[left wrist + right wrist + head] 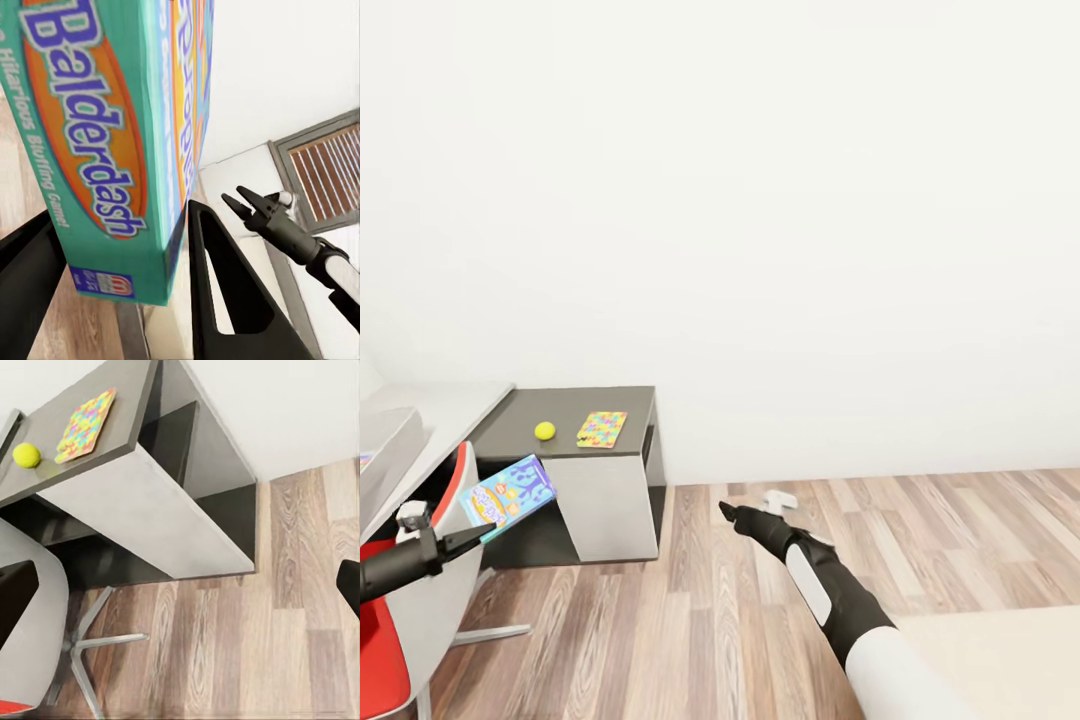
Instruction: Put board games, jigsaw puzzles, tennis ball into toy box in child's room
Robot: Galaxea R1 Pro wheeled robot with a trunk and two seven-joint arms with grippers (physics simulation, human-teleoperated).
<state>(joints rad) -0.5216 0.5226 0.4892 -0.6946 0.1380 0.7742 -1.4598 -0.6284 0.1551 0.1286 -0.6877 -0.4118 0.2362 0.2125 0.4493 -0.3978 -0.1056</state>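
My left gripper (478,533) is shut on a blue-green "Balderdash" board game (508,495), held in the air in front of the table; the box (112,135) sits between both fingers (232,300). On the table's low dark grey section (630,402) lie the yellow-green tennis ball (545,431) and one jigsaw puzzle (602,429), also seen as ball (26,454) and puzzle (84,423). The greyish toy box (400,425) stands on the light grey top at the far left. My right gripper (728,511) hangs open and empty over the floor, right of the table.
A red-and-white swivel chair (430,600) stands in front of the table beneath my left arm, with its metal legs (97,645) spread on the wood-plank floor (920,540). A cream rug (1010,650) covers the lower right. A white wall rises behind the table.
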